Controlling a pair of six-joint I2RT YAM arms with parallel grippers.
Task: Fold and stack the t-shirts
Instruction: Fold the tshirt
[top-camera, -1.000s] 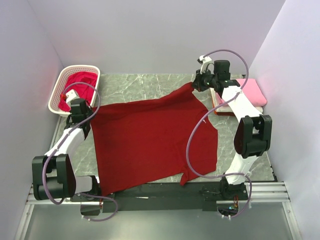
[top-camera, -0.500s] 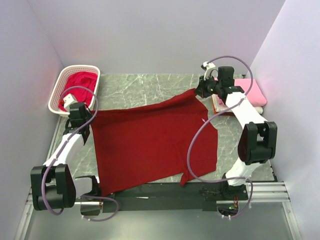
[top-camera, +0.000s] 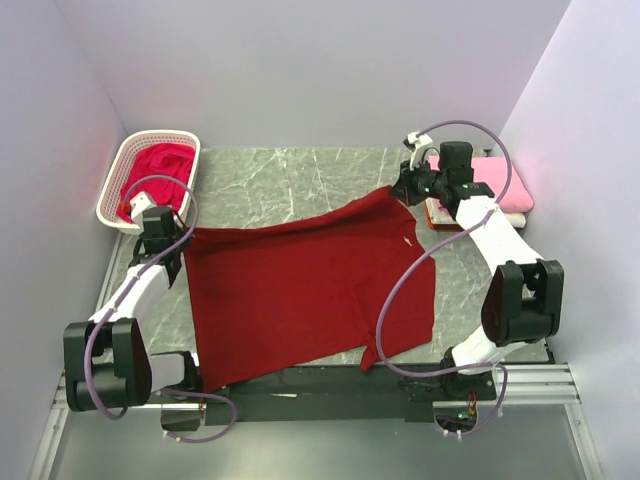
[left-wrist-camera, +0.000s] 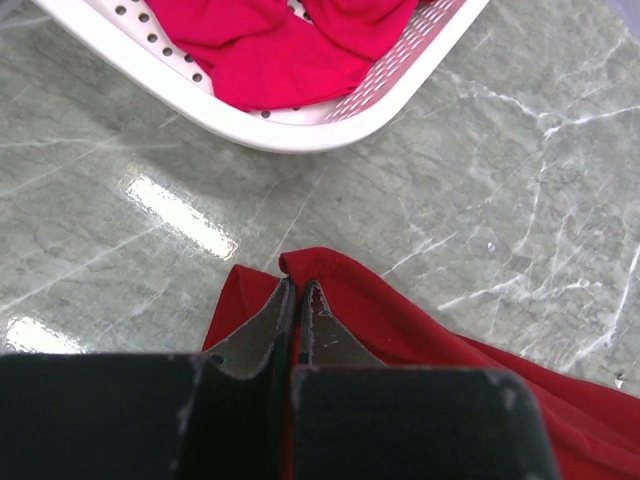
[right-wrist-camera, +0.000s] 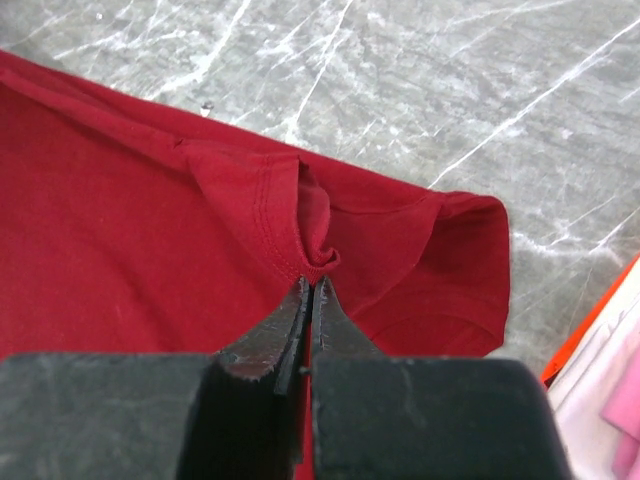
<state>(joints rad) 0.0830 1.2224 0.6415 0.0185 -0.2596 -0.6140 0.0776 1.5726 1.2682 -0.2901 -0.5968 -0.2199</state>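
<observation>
The large dark red t-shirt (top-camera: 300, 290) lies spread over the middle of the table. My left gripper (top-camera: 168, 237) is shut on its far left corner, seen pinched in the left wrist view (left-wrist-camera: 298, 285). My right gripper (top-camera: 402, 190) is shut on a bunched hem at its far right corner (right-wrist-camera: 312, 282), lifted a little off the table. A brighter crimson shirt (top-camera: 155, 170) fills the white basket (top-camera: 109, 196). Folded pink (top-camera: 500, 180) and white (top-camera: 452, 212) shirts are stacked at the far right.
The white lattice basket (left-wrist-camera: 300, 120) stands at the far left, just beyond my left gripper. An orange edge (right-wrist-camera: 595, 320) under the folded stack shows by my right gripper. Purple walls enclose the marble table (top-camera: 300, 175). The black rail (top-camera: 320, 385) runs along the near edge.
The right gripper has moved with the shirt's far right corner, a little to the right and nearer; the left one has barely moved. The shirt's far edge is pulled straighter and flatter.
</observation>
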